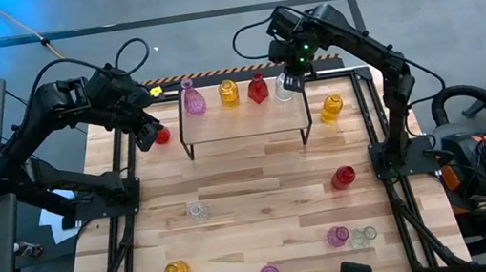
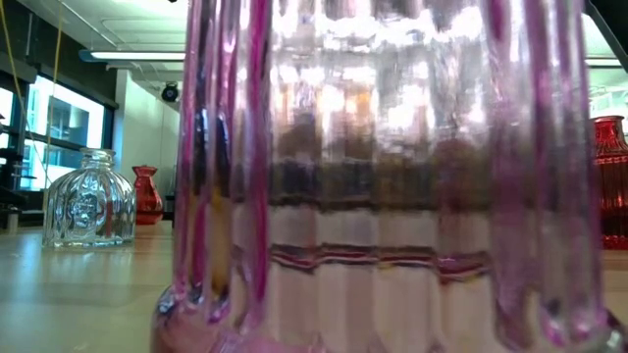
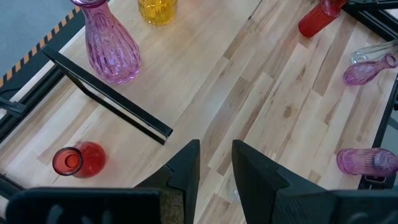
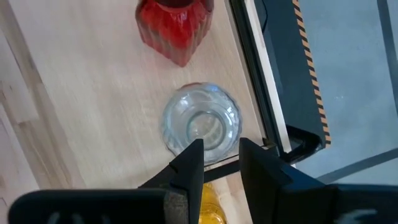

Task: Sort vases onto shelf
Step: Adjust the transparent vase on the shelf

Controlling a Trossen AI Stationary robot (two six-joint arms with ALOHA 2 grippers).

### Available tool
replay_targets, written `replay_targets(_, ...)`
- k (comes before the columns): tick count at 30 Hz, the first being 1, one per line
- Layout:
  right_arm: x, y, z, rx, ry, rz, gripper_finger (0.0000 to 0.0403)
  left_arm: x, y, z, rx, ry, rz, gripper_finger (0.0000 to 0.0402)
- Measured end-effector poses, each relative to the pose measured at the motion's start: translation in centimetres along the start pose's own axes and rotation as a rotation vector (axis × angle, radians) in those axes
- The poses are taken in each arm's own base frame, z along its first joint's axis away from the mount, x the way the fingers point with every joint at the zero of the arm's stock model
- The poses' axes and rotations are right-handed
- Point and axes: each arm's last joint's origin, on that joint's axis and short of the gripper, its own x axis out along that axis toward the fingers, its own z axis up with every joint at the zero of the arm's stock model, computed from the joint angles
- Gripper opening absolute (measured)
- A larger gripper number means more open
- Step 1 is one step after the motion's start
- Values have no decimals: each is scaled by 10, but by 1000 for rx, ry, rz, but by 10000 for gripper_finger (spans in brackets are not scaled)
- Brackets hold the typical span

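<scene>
High view: four vases standing in a row on the shelf [image 1: 243, 121].
Pink vase [image 1: 192, 99], yellow vase [image 1: 229, 93], red vase [image 1: 257, 88], clear vase [image 1: 283, 87] filling the back edge; front half lying bare. Right gripper [image 4: 219, 160] hovering above the clear one, jaws slightly parted, holding nothing. Left gripper [image 3: 214, 165] hanging beside a small red vase [image 1: 162, 135] on the worktop [image 1: 262, 201], jaws narrowly apart, empty.

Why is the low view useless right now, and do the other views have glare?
Low view: a pink vase right at the lens fills the frame, distorting the room through ribbed glass. High view: evenly lit, table readable. Wrist views: sharp, mild highlights on the clear vase.
</scene>
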Motion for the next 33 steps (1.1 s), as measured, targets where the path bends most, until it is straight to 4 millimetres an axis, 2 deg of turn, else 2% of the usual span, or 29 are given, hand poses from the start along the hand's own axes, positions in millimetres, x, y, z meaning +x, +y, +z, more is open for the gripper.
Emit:
replay_targets(11, 6, -1, 0, 8, 34, 11, 83, 0, 0, 0, 0, 0, 0, 85)
replay_targets(33, 6, -3, 0, 29, 41, -9, 83, 0, 0, 0, 0, 0, 0, 85)
